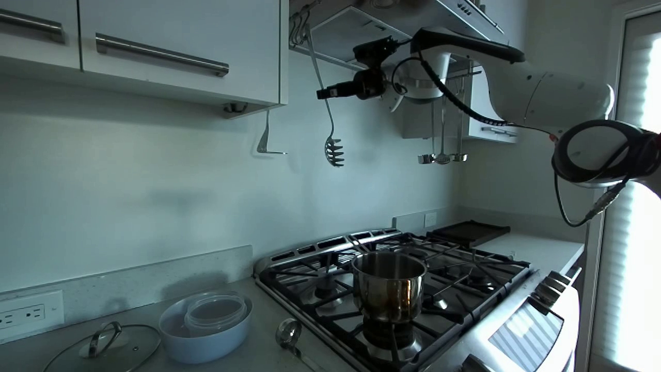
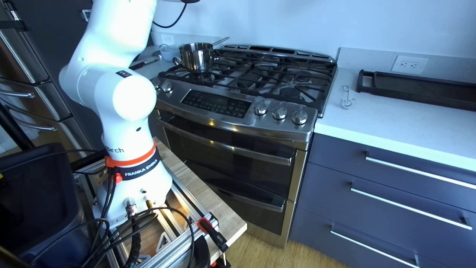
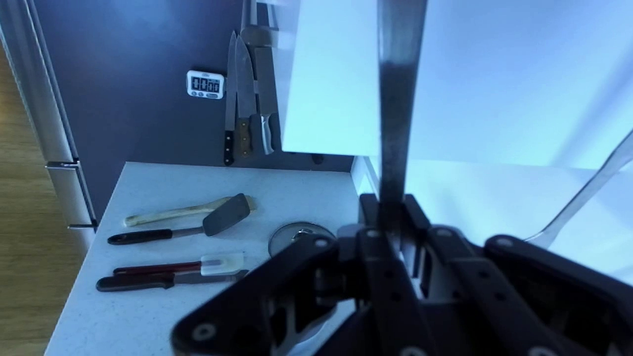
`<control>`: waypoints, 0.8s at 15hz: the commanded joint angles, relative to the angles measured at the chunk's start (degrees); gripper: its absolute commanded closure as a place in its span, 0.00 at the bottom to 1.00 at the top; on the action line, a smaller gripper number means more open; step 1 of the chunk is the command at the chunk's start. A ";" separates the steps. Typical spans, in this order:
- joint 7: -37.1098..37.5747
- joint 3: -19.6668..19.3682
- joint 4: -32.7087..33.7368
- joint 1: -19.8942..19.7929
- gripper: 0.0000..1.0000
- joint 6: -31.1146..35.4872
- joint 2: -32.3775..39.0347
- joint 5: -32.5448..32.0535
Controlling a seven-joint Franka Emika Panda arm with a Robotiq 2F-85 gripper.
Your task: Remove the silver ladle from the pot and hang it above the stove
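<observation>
gripper: one, seen in an exterior view, closed narrow on the toothed silver ladle.
hooks: several, beside that ladle's top; whether it is hooked cannot be told.
pot: one, set upright on the stove.
counter: one round-bowled ladle, one white bowl and one glass lid are laid beside the stove.
knobs: five are counted in an exterior view.
wire whisk: one, placed near one black tray.
fingers: two in the wrist view, one flat handle pinched between.
knives: at least three are ranged on the dark panel near one timer.
</observation>
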 commanded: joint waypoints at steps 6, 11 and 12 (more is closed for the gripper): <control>1.49 1.03 4.37 -0.32 0.97 -0.81 1.20 -1.46; 1.57 0.92 4.63 -0.69 0.97 -0.75 1.38 -1.48; 1.58 0.90 4.66 -0.79 0.97 -0.72 1.37 -1.49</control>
